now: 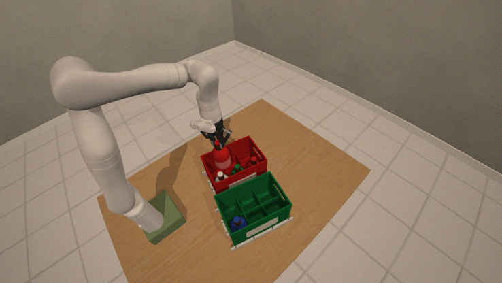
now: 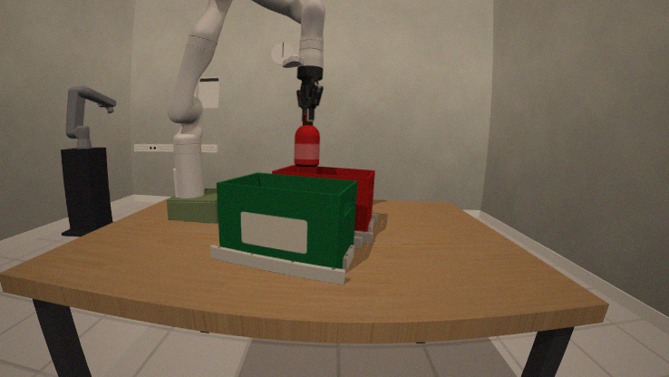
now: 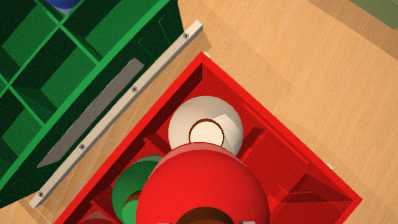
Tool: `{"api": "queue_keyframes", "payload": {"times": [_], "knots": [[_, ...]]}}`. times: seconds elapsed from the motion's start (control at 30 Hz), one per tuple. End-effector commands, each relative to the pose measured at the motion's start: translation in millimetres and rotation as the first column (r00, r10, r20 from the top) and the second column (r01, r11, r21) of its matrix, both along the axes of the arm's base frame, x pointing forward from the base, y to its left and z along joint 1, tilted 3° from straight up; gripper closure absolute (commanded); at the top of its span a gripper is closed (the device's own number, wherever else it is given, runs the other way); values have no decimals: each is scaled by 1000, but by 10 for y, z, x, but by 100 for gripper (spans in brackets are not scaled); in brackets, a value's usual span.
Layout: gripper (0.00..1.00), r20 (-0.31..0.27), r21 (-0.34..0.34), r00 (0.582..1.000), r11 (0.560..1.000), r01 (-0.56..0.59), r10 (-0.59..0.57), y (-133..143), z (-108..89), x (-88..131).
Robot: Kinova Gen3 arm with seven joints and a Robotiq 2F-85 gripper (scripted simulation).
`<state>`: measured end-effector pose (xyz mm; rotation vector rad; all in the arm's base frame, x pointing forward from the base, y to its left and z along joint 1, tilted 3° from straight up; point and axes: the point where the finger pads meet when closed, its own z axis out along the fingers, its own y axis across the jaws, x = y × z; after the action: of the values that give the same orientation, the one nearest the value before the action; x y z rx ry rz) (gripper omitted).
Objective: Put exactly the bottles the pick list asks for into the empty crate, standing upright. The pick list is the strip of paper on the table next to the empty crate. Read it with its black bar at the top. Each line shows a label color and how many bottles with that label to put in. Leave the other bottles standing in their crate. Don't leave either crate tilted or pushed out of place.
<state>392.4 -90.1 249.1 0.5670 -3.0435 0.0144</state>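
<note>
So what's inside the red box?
In the red crate I see a white bottle, a green one and another with a red cap. The walls and the big red bottle above hide the rest.

arm arching high, elbow bending, forearm reaching out nearly level, wrist pointing straight down, tool (image 1: pixel 218 143) (image 2: pixel 307 116) hanging below it, fingers closing partway and gripping at their tips
</note>
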Motion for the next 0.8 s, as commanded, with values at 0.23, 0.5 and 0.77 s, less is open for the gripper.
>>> {"api": "queue_keyframes", "payload": {"times": [0.23,0.5,0.77], "knots": [[90,2,-1,1000,1000,0,0,166,5,-4],[90,2,-1,1000,1000,0,0,306,2,-10],[90,2,-1,1000,1000,0,0,446,0,-16]]}}
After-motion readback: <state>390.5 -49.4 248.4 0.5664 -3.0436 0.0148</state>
